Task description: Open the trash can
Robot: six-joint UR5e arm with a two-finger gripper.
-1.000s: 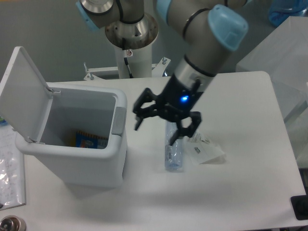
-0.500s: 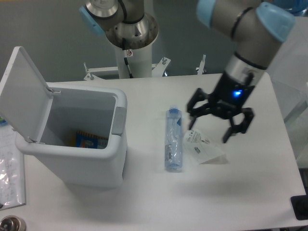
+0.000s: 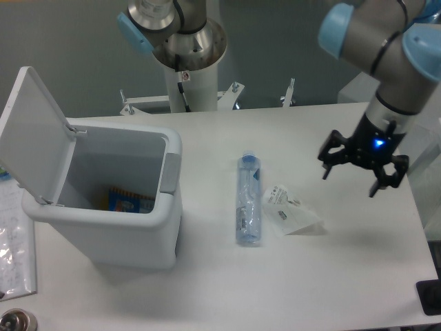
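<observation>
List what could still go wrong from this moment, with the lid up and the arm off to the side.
The trash can lid stands upright on its hinge, unsupported; a bump might drop it shut. The gripper, open and empty, hovers well above the table, to the right of the crumpled wrapper and bottle; a low sweep could knock them.

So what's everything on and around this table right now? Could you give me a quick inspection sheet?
Surface: white table, mostly bare.
Job's things: trash can at the left, lid swung up and standing open; a colourful package lies inside.
Clutter: clear plastic bottle lying on its side mid-table; crumpled clear wrapper just right of it, close beside the bottle.
Grippers: gripper open, empty, hovering over the table's right side, apart from everything.
Cables: black cable at the robot base column.
Surroundings: robot base column behind the table; plastic bag at the far left edge; dark object at the lower right corner.
</observation>
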